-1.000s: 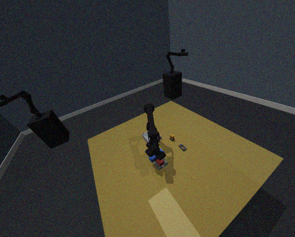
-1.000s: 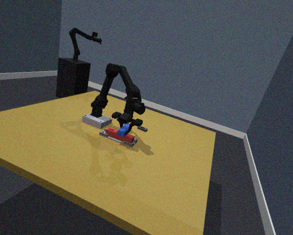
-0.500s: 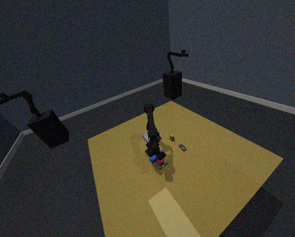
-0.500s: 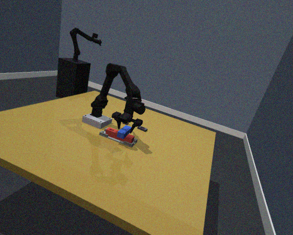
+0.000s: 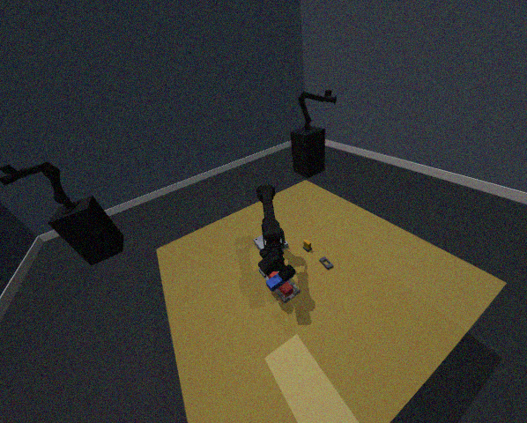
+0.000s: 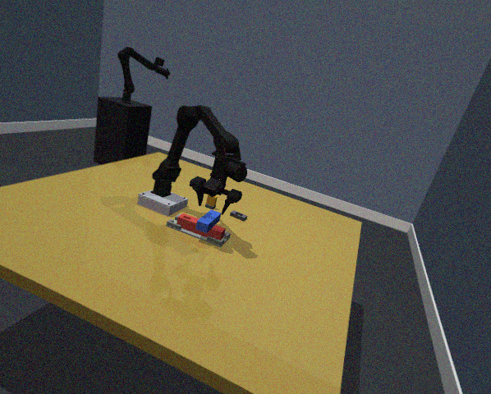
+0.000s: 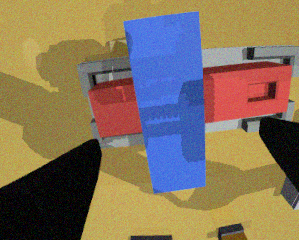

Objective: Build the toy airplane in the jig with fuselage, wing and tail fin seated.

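Observation:
The red fuselage (image 5: 285,288) (image 6: 187,221) (image 7: 229,97) lies in the grey jig (image 7: 224,56) and looks flat. The blue wing (image 5: 273,281) (image 6: 208,221) (image 7: 166,100) lies across its top, a little skewed in the wrist view; its tab is hidden beneath it. The socket near the tail shows empty at the right in the wrist view. The yellow tail fin (image 5: 307,244) (image 6: 212,201) stands in a small dark holder, apart from the jig. My gripper (image 6: 212,209) (image 7: 180,136) is open and empty above the wing, fingertips wide to either side of it.
A dark, low open holder (image 5: 326,263) (image 6: 238,215) lies on the yellow table beyond the fin. My arm's pale base (image 6: 162,203) is close behind the jig. Two other arms stand on black pedestals (image 5: 88,232) (image 5: 308,152) off the table.

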Robot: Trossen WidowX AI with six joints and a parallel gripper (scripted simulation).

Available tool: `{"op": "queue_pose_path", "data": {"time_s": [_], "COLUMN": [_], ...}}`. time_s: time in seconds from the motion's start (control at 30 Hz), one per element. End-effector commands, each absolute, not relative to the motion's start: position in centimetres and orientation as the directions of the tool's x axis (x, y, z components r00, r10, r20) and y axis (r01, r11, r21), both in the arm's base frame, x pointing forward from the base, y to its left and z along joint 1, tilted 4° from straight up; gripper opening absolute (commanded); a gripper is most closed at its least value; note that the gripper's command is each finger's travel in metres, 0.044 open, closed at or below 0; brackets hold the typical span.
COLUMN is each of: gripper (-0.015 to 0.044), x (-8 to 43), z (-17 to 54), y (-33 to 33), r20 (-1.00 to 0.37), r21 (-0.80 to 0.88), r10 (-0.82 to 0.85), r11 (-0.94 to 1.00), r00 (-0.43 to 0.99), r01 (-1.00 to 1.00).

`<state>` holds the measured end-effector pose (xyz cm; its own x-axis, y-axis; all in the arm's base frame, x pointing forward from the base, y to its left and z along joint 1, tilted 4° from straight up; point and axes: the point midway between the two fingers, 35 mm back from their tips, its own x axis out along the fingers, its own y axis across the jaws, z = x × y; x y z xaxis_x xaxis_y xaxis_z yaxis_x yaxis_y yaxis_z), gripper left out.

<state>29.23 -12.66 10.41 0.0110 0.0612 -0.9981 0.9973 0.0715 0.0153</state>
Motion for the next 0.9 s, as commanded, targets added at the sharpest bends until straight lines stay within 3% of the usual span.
{"op": "queue_pose_path", "data": {"time_s": [0.0,0.2,0.33,0.6,0.73,0.87], "gripper": [0.0440,0.0440,0.0440,0.0440,0.0440,0.0440], "x": [29.01,29.26,29.29,29.34,29.37,29.37], "z": [14.43,14.42,14.35,14.16,14.07,14.05], "y": [-12.85,-13.01,-13.02,-13.05,-13.07,-13.07], "r20": [-0.998,-0.998,-0.998,-0.998,-0.998,-0.998], "r21": [0.037,0.038,0.054,0.066,0.057,0.055], "r10": [0.058,0.058,0.058,0.058,0.058,0.058], "r11": [0.073,0.089,0.404,0.932,0.998,0.995], "r00": [0.033,0.033,0.033,0.033,0.033,0.033], "r01": [0.997,0.995,0.913,0.356,-0.013,-0.078]}}
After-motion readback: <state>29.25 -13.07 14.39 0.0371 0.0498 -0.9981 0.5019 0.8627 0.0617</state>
